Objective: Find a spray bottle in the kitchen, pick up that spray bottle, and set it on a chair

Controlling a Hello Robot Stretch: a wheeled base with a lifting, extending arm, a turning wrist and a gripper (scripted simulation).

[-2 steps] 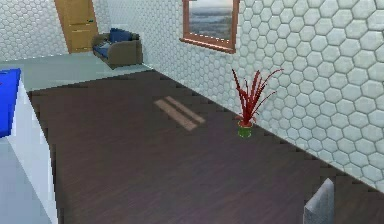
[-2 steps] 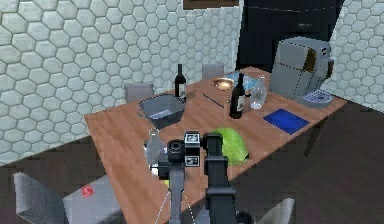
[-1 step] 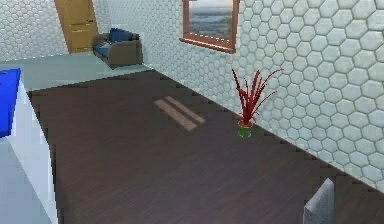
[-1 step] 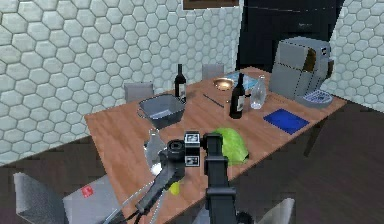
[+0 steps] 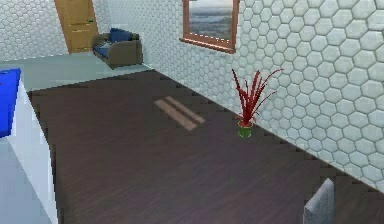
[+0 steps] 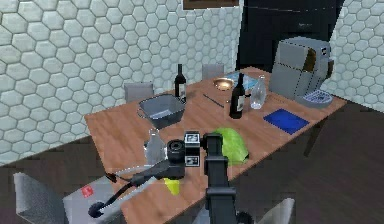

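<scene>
Gripper (image 6: 100, 208), lower left, at a grey chair (image 6: 40, 195): load indeterminate. Clear bottle (image 6: 153, 146) and green object (image 6: 232, 143) stand nearby on table (image 6: 120, 125).

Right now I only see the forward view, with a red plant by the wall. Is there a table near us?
Observer: Yes. The arm side view has a long wooden table beside us.
Operator: Is there a bottle on it?
Observer: A clear bottle stands near the table's close edge.
Operator: Where is our hand?
Observer: The hand sits low in the arm side view's left, near a grey chair. I cannot tell whether it holds anything.
</scene>
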